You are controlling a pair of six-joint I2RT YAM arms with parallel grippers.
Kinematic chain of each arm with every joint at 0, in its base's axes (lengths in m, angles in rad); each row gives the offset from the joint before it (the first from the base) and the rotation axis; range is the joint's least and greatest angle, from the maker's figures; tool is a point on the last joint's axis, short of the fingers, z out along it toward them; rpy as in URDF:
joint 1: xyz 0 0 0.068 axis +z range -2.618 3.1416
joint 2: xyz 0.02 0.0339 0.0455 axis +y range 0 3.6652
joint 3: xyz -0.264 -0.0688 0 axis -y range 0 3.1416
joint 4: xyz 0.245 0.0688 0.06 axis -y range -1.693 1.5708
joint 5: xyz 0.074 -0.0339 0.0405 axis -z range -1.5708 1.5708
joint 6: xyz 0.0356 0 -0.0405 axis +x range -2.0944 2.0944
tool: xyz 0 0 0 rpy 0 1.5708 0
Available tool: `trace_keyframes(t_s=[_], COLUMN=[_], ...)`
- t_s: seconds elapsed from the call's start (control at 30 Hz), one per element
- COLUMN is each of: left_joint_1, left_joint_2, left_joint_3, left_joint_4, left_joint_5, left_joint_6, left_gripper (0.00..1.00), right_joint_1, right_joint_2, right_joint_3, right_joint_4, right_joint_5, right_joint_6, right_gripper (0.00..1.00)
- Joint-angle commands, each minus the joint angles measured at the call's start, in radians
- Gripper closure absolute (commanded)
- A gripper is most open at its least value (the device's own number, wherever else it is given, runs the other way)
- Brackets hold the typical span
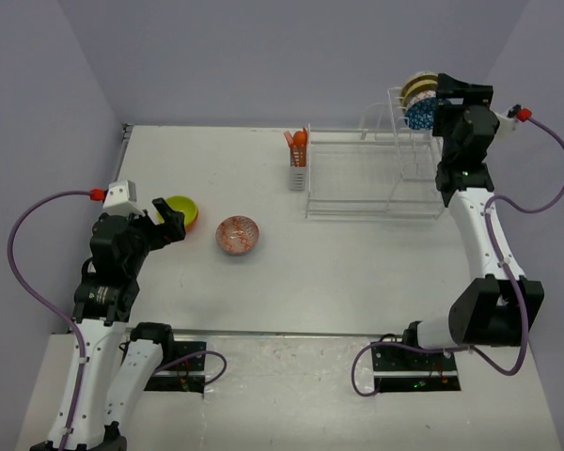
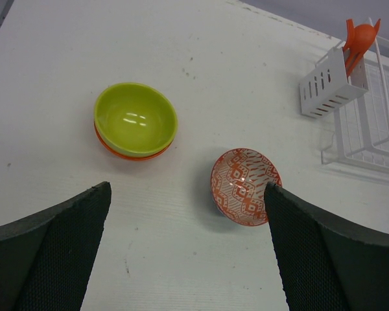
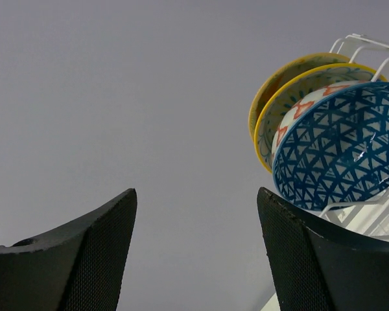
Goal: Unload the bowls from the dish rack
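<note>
The white wire dish rack (image 1: 371, 178) stands at the back right of the table. In its tall slotted section, bowls stand on edge: a blue patterned bowl (image 1: 419, 114) (image 3: 340, 146) in front, a white and orange one and two yellow-rimmed ones (image 3: 292, 103) behind it. My right gripper (image 1: 440, 101) (image 3: 196, 194) hovers open beside them, nothing between its fingers, the blue bowl just off its right finger. On the table a lime-green bowl (image 1: 181, 210) (image 2: 135, 120) rests in an orange one, and an orange patterned bowl (image 1: 237, 235) (image 2: 245, 186) sits apart. My left gripper (image 1: 169, 224) (image 2: 187, 194) hangs open and empty above them.
A small white cutlery basket (image 1: 298, 164) (image 2: 330, 84) with orange utensils hangs on the rack's left end. The rack's low flat section (image 2: 369, 136) holds nothing visible. Purple walls close in the table at the back and both sides.
</note>
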Motion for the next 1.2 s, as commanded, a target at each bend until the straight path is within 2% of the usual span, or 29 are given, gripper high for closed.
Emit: trace_keyframes(t_s=[0.0,0.17,0.3,0.63,0.77,1.0,1.17], left_joint_1=[0.001,-0.001,-0.004,-0.014,-0.016,-0.016,-0.016], left_joint_2=[-0.001,-0.005,-0.002,-0.007,-0.007,-0.005,-0.004], left_joint_3=[0.009,0.009,0.014,0.019,0.020,0.022,0.023], left_joint_4=[0.015,0.013,0.006,-0.002,-0.007,-0.008,-0.008], left_joint_5=[-0.010,-0.013,-0.040,-0.063,-0.071,-0.068,-0.068], left_joint_6=[0.009,0.009,0.000,-0.008,-0.010,-0.008,-0.008], left_gripper=[0.00,0.00,0.00,0.00,0.00,0.00,0.00], right_joint_1=[-0.003,-0.015,-0.020,-0.032,-0.037,-0.042,-0.043], right_joint_2=[0.031,0.088,0.120,0.163,0.180,0.222,0.238], right_joint_3=[0.101,0.145,0.148,0.167,0.168,0.190,0.201], right_joint_4=[-0.161,-0.186,-0.122,-0.111,-0.094,-0.070,-0.065], right_joint_5=[0.061,0.015,-0.008,0.007,0.012,-0.008,-0.002], right_joint_6=[-0.010,-0.004,-0.017,-0.017,-0.020,-0.020,-0.019], right_gripper=[0.24,0.24,0.30,0.43,0.53,0.55,0.62])
